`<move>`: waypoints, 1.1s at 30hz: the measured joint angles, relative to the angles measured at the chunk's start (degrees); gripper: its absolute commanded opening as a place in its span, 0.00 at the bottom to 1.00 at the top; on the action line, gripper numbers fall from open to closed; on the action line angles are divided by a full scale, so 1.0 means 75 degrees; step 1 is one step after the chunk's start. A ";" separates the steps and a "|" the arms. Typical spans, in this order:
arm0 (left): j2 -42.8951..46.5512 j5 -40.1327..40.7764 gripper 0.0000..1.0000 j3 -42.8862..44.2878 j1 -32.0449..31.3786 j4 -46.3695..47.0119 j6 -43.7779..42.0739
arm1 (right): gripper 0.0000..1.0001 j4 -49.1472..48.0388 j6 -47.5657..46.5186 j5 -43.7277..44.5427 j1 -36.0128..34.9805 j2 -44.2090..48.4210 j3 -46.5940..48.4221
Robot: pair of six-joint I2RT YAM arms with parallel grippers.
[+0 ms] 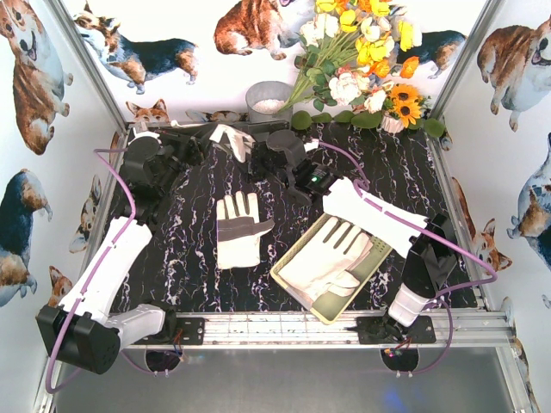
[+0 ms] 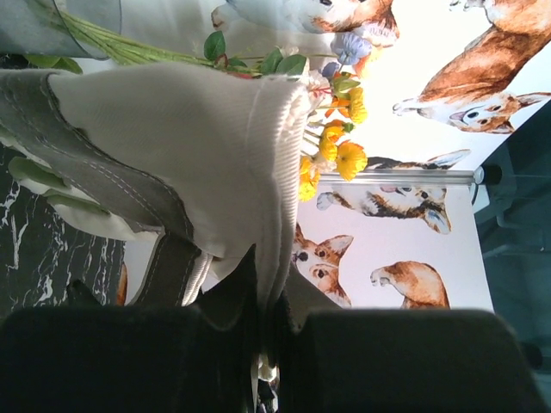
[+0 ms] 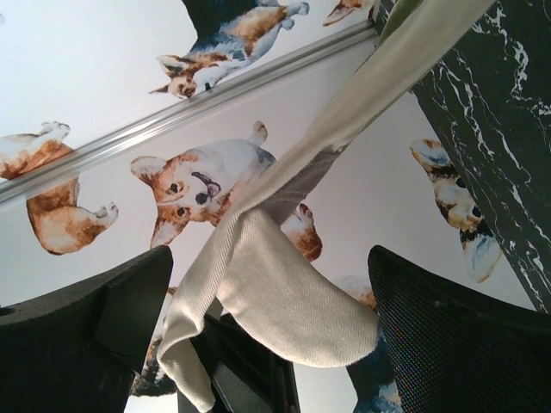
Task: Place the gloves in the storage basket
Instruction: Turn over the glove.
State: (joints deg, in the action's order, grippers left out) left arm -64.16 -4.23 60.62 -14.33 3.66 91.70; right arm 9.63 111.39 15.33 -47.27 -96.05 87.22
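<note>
The dark marbled table (image 1: 172,249) carries the storage basket (image 1: 297,298) at its near right, with cream gloves (image 1: 325,258) lying inside it. The right arm (image 1: 379,215) crosses above the basket's far corner and hides it. A flat glove (image 1: 237,228) lies on the table just left of the basket, grey patch up, fingers pointing away from the arm bases. A raised glove (image 1: 232,138) hangs at the far edge, between the two claws. The left claw (image 2: 261,280) is pinched tight on a fold of that glove's ribbed fabric, its tips buried in the cloth. The right claw (image 3: 267,258) stands spread as wide as it goes. A ribbed glove end (image 3: 275,292) droops in the gap, gripped by neither finger. Whether it brushes one of them is hard to tell. From above, this claw merges with the dark tabletop and its outline is lost
</note>
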 measured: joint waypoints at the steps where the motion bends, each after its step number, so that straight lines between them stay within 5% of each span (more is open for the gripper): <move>1: 0.0006 -0.0017 0.00 0.0000 -0.0003 -0.0003 0.0000 | 0.96 0.0000 0.0000 0.0047 0.0003 0.0000 0.0000; 12: 0.0615 -0.0119 0.00 -0.0373 -0.0009 -0.0210 -0.0017 | 0.72 -0.0009 -0.0038 0.0329 0.0003 0.0000 0.0000; 23: 0.0629 -0.0204 0.00 -0.0545 -0.0009 -0.0408 -0.0169 | 0.35 -0.0003 -0.0093 0.0350 0.0003 0.0000 0.0000; 30: 0.0650 -0.0402 0.00 -0.0551 -0.0009 -0.0562 -0.0487 | 0.02 -0.0006 -0.0178 0.0309 0.0017 0.0003 0.0000; 31: 0.0659 -0.0431 0.02 -0.0551 -0.0009 -0.0612 -0.0551 | 0.00 -0.0009 -0.0219 0.0309 0.0017 0.0009 -0.0009; 33: 0.0670 -0.0557 0.23 -0.0551 -0.0009 -0.0691 -0.0734 | 0.00 -0.0087 -0.0268 0.0300 0.0023 0.0073 -0.0146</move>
State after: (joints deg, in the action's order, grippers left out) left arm -59.13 -8.40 56.49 -14.39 -1.52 86.19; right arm 8.97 109.38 17.58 -47.09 -95.50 86.13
